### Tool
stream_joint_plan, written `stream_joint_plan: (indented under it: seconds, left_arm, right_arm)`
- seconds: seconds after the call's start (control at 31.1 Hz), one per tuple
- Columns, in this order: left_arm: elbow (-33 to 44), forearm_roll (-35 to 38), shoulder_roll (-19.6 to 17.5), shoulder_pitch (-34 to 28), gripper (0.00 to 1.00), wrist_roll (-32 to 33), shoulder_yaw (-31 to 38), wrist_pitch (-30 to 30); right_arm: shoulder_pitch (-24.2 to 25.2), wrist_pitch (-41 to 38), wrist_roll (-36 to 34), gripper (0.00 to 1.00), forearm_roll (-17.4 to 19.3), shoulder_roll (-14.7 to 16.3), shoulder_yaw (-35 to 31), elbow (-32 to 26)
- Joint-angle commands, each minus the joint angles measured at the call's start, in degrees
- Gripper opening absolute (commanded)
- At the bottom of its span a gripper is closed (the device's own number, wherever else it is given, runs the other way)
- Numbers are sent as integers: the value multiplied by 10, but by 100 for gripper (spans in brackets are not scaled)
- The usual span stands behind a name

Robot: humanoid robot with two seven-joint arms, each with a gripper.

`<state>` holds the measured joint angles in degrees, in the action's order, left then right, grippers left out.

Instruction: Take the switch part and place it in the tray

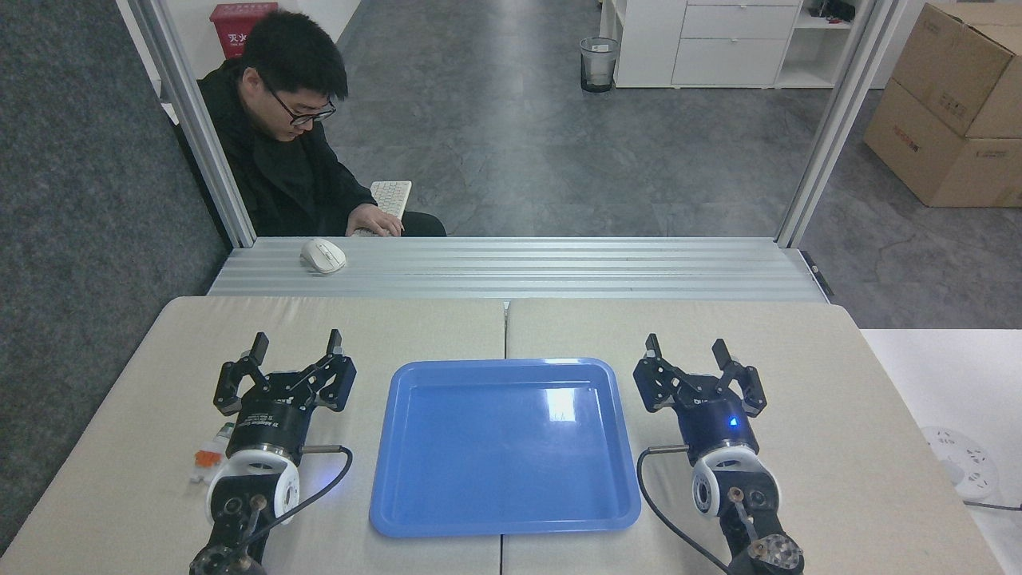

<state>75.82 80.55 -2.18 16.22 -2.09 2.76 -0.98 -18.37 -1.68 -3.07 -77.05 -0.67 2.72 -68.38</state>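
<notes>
Beige worktop (559, 327) carries the blue tray (505, 523) at centre, nothing in it. Left hand (297, 345) and right hand (687, 349) flank the tray, both spread wide, grasping nothing. Switch part (211, 454) lies on the worktop just left of the left arm, partly hidden.

The switch part (210, 452) lies flat on the table near the left edge, a small white block with an orange middle and a green tip at its far end, partly hidden on its right side. The tray (505, 523) is a wide, shallow, glossy blue rectangle with rounded corners and a raised rim, resting flat at the table's centre, well apart from the switch part.
</notes>
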Motion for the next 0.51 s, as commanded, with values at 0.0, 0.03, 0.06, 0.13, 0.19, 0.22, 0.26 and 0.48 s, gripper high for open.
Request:
stream_joint_plan:
  seconds: [0.0,0.03,0.06,0.13,0.19,0.22,0.26,0.48]
  left_arm:
    - [0,2,11,-3,99,2,-5,0]
    - [0,2,11,-2,99,2,-5,0]
    - [0,2,11,-2,99,2,-6,1]
    - [0,2,12,-2,99,2,-5,1]
    - [0,2,11,-2,99,2,-5,1]
    - [0,2,11,-2,99,2,-6,1]
    - [0,2,12,-2,99,2,-5,1]
    - [-3,0,11,-2,99,2,-5,1]
  right_arm:
    - [0,0,0,100,1,0,-1,0]
    - [0,0,0,100,1,0,-1,0]
    - [0,0,1,100,1,0,-1,0]
    - [0,1,1,100,1,0,-1,0]
    - [1,1,1,100,1,-1,-1,0]
    - [0,1,1,100,1,-1,-1,0]
    - [0,1,1,100,1,-2,-1,0]
    - [0,1,1,100,2,-2,-1,0]
